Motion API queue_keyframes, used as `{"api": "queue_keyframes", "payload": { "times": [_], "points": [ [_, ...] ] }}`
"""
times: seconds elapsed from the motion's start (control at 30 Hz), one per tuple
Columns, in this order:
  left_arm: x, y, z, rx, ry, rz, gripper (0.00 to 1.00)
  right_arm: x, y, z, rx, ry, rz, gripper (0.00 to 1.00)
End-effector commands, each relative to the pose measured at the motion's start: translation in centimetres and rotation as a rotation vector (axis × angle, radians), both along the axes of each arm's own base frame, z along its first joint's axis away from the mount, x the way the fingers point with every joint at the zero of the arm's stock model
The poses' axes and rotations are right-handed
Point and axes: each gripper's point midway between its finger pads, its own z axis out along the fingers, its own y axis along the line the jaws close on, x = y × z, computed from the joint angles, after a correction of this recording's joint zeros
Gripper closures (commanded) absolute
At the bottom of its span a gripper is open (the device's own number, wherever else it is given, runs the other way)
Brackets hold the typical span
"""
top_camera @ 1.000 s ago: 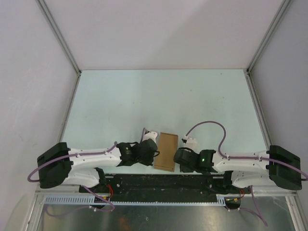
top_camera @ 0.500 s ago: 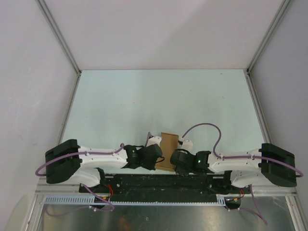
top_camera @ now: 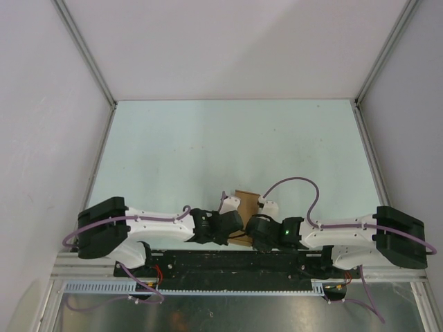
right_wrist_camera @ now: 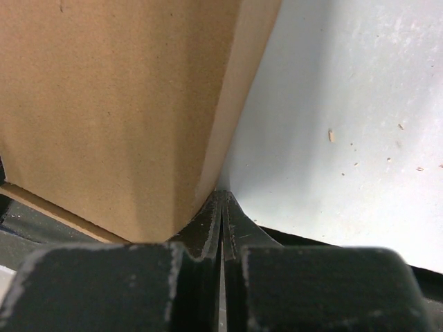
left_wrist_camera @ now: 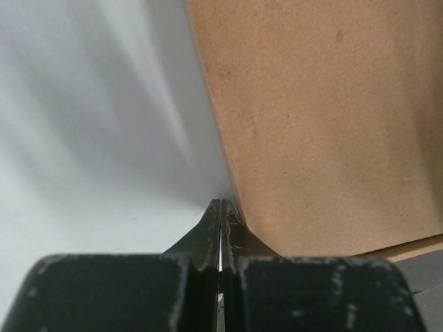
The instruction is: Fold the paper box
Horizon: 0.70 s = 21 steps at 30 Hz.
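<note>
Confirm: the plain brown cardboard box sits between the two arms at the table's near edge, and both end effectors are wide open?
No: the left end effector and right end effector are shut, as both wrist views show. The plain brown cardboard box does sit between the arms.

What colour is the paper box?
The paper box is plain brown, unprinted; left wrist view shows it best.

The paper box [top_camera: 243, 198] is plain brown cardboard with no print, lying on a pale mint-green table [top_camera: 228, 145] flecked with tiny specks. The left arm [top_camera: 156, 223] and right arm [top_camera: 339, 232] are white with black joints and trail purple cables [top_camera: 294, 182]. A small green light [top_camera: 284, 231] glows lower centre.
</note>
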Motion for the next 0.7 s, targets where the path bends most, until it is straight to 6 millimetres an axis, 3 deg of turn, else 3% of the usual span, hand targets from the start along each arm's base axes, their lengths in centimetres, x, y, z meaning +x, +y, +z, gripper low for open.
{"api": "queue_keyframes", "payload": {
  "times": [0.0,0.13,0.3,0.53,0.67],
  "points": [
    [-1.8,-4.8,1.7,-0.17,0.051,-0.039,1.0,1.3,2.5,1.8,0.124,-0.055,-0.038,1.0],
    [-1.6,-2.9,1.4,-0.15,0.026,-0.022,1.0,1.6,0.0,1.3,0.036,-0.058,-0.069,1.0],
    [-0.5,-0.3,1.7,-0.129,-0.012,0.025,1.0,3.6,-3.0,2.5,-0.006,-0.101,-0.128,1.0],
    [4.0,2.0,4.8,-0.184,-0.088,0.095,1.0,8.7,-7.4,3.6,-0.036,-0.127,-0.235,1.0],
    [7.2,3.0,5.9,-0.167,-0.142,0.126,1.0,11.3,-7.8,4.0,-0.012,-0.144,-0.217,1.0]
  ]
}}
